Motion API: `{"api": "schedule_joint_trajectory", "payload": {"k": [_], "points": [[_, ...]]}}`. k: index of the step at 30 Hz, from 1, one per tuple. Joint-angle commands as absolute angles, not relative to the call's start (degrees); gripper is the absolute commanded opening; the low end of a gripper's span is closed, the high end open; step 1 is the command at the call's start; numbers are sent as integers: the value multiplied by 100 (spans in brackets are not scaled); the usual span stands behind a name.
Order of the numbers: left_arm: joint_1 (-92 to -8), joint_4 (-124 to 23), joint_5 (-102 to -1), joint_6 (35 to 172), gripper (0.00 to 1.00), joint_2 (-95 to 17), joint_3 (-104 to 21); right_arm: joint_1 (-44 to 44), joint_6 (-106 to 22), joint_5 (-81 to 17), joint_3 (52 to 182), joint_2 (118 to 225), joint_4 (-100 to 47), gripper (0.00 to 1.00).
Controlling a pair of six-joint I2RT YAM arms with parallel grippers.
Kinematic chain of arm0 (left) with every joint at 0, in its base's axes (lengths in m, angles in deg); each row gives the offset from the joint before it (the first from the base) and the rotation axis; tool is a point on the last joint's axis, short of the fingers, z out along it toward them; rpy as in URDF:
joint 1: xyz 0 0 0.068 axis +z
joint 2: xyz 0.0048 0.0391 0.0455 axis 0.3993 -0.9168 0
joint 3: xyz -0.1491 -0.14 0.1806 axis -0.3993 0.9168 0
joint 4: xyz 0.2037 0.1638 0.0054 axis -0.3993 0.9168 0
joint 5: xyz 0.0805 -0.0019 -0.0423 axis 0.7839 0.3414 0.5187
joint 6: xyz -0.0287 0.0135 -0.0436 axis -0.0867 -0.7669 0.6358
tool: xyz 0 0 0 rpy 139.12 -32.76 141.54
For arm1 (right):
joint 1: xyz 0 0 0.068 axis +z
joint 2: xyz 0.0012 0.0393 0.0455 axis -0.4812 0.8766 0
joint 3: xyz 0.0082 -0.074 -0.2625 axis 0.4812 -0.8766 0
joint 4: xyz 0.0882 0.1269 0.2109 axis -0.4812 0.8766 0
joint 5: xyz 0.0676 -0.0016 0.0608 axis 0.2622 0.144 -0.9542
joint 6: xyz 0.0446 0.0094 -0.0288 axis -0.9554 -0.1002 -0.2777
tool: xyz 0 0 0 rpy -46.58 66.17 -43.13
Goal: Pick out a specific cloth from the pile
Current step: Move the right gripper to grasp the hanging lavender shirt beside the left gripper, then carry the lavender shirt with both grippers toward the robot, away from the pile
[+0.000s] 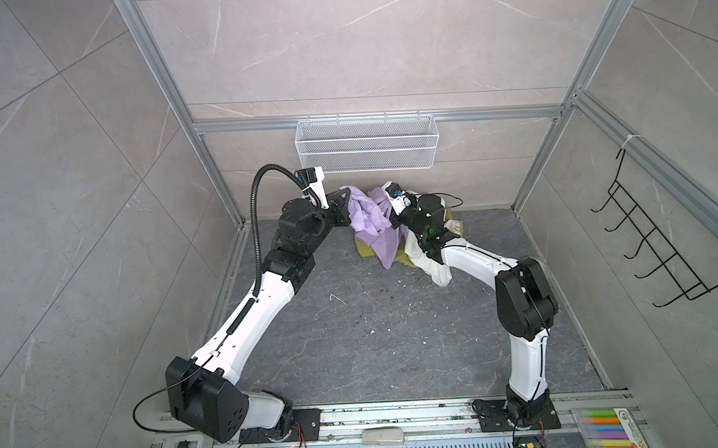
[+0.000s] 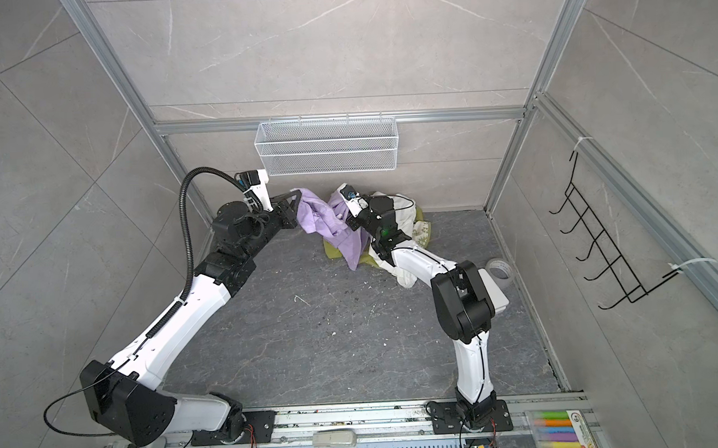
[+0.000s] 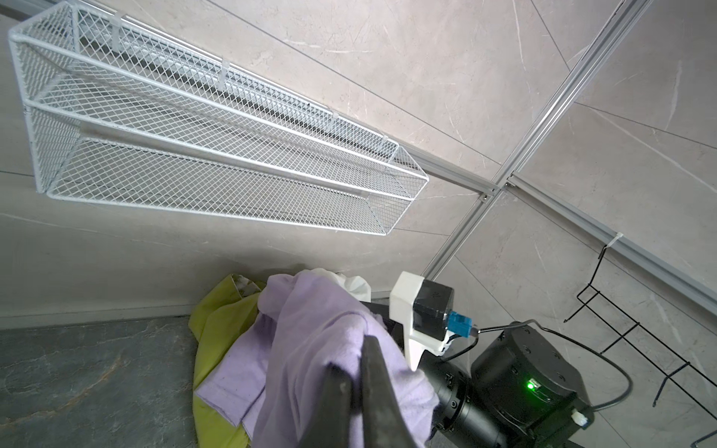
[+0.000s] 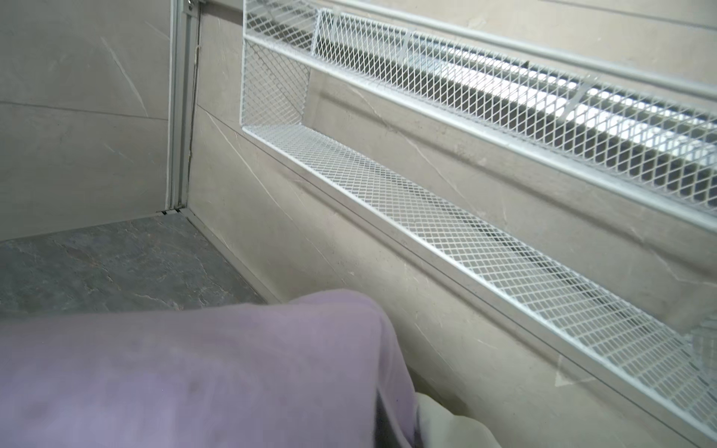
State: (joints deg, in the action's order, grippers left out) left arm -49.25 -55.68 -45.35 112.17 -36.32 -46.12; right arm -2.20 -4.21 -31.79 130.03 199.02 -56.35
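The lilac cloth (image 1: 369, 220) (image 2: 324, 218) is raised off the pile near the back wall and stretches between both grippers. My left gripper (image 1: 347, 204) (image 2: 296, 207) (image 3: 355, 357) is shut on a fold at the cloth's left side. In the left wrist view the dark fingers (image 3: 372, 372) pinch the fabric (image 3: 310, 329). My right gripper (image 1: 395, 225) (image 2: 355, 225) is at the cloth's right side. The right wrist view shows only lilac fabric (image 4: 194, 368) where the jaws are. An olive-green cloth (image 1: 367, 251) (image 3: 217, 310), a white cloth (image 1: 428, 267) and a cream patterned cloth (image 2: 422, 230) lie beneath.
A white mesh basket (image 1: 364, 143) (image 3: 217, 155) (image 4: 465, 116) hangs on the back wall just above the pile. A black wire rack (image 1: 657, 237) is on the right wall. A tape roll (image 2: 498, 269) lies behind the right arm's elbow. A marker pack (image 1: 603, 430) sits at the front right.
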Motion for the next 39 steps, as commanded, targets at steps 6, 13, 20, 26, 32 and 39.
{"api": "schedule_joint_trajectory", "payload": {"k": [6, 13, 20, 26, 32, 39], "points": [[-4901, -5932, -4450, 11068, 0, -3577, -4585, -130, -1001, -3323, 13288, 19322, -5763, 0], [-4895, -5958, -4384, 11064, 0, -3481, -4489, -104, -1129, -3305, 13340, 19111, -5620, 0], [-4901, -5959, -4340, 11063, 0, -3340, -4368, -45, -1163, -3343, 13332, 18916, -5549, 0], [-4896, -5897, -4310, 11033, 0, -3178, -4353, 13, -1184, -3403, 13392, 18779, -5516, 0], [-4901, -5807, -4304, 11003, 0, -3028, -4407, 93, -1200, -3482, 13527, 18610, -5402, 0], [-4902, -5704, -4318, 11003, 0, -2909, -4452, 233, -1179, -3517, 13583, 18372, -5255, 0]]}}
